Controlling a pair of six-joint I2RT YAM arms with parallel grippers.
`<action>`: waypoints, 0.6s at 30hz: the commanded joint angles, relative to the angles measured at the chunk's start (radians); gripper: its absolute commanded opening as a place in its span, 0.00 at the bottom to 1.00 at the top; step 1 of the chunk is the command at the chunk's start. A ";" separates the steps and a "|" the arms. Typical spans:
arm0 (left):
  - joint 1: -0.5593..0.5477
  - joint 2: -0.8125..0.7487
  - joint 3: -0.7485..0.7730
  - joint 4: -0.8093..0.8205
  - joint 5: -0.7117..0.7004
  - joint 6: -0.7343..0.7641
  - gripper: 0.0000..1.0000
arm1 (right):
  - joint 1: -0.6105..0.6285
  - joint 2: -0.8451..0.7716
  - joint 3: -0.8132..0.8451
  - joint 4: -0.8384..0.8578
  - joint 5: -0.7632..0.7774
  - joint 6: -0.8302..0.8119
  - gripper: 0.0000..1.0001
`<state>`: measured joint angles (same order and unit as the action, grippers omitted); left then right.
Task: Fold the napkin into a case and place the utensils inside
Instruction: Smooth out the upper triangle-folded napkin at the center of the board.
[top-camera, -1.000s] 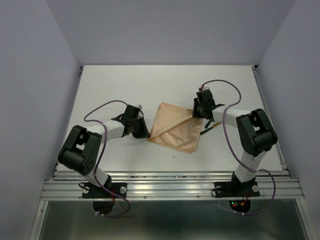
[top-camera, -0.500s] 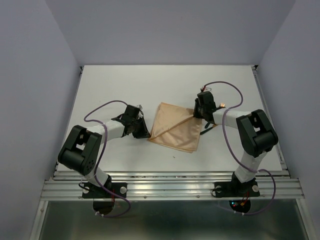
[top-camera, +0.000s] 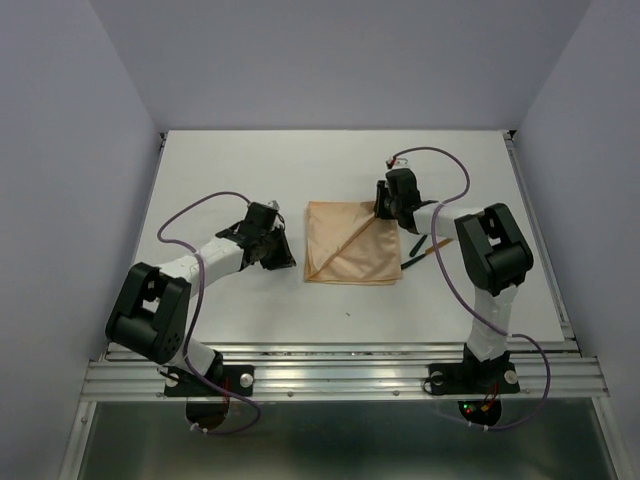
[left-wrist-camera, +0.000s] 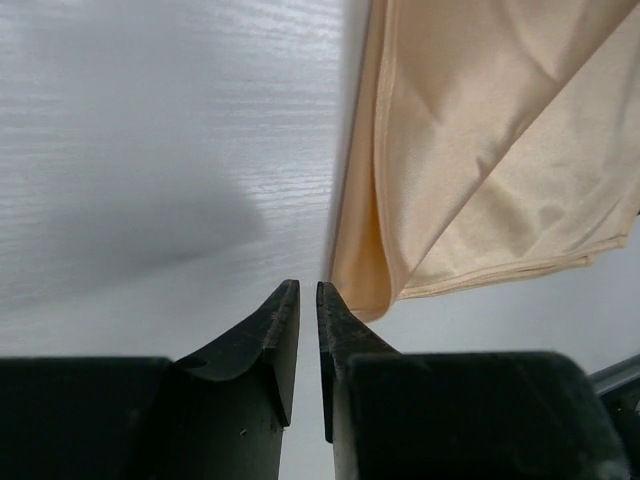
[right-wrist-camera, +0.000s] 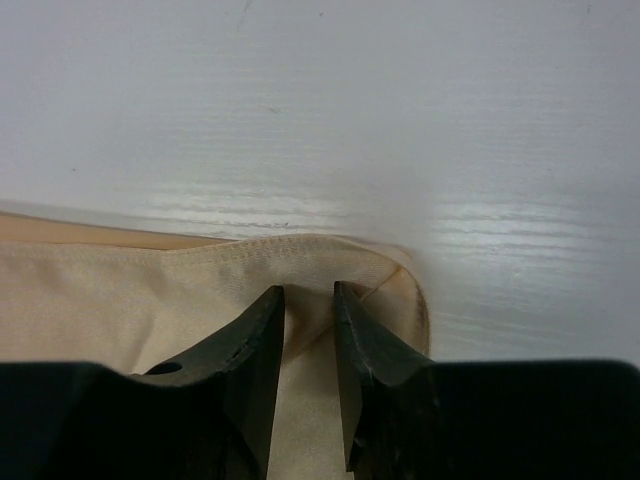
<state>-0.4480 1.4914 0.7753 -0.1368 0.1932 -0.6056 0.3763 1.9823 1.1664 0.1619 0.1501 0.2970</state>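
Note:
The peach-orange napkin (top-camera: 350, 246) lies folded on the white table between my arms, with a diagonal crease across it. My right gripper (top-camera: 382, 208) sits on its far right corner. In the right wrist view the right gripper (right-wrist-camera: 308, 295) has its jaws slightly open over a raised fold of the napkin (right-wrist-camera: 120, 290) near the hem. My left gripper (top-camera: 287, 260) is beside the napkin's near left corner. In the left wrist view the left gripper (left-wrist-camera: 307, 290) is shut and empty, with the napkin (left-wrist-camera: 480, 150) just right of its tip. The utensils (top-camera: 418, 258) show partly, right of the napkin under my right arm.
Purple cables (top-camera: 215, 205) loop over both arms. The table's near edge (top-camera: 340, 348) meets an aluminium rail. Grey walls stand at the left, right and back.
My right gripper moved toward the far left with the napkin's corner. The napkin turned and now lies squarer. My left arm swung slightly and its gripper sits just off the napkin's corner.

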 joint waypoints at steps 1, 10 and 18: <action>0.008 -0.074 0.082 -0.043 -0.038 0.024 0.25 | 0.001 -0.063 0.029 0.001 -0.113 -0.019 0.33; 0.011 0.110 0.248 0.022 0.034 0.039 0.24 | 0.064 -0.177 -0.071 -0.001 -0.256 0.131 0.34; 0.014 0.318 0.380 0.039 0.041 0.066 0.23 | 0.087 -0.108 -0.123 -0.013 -0.221 0.176 0.23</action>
<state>-0.4412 1.7748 1.0908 -0.1123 0.2218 -0.5735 0.4606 1.8404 1.0668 0.1440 -0.0906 0.4442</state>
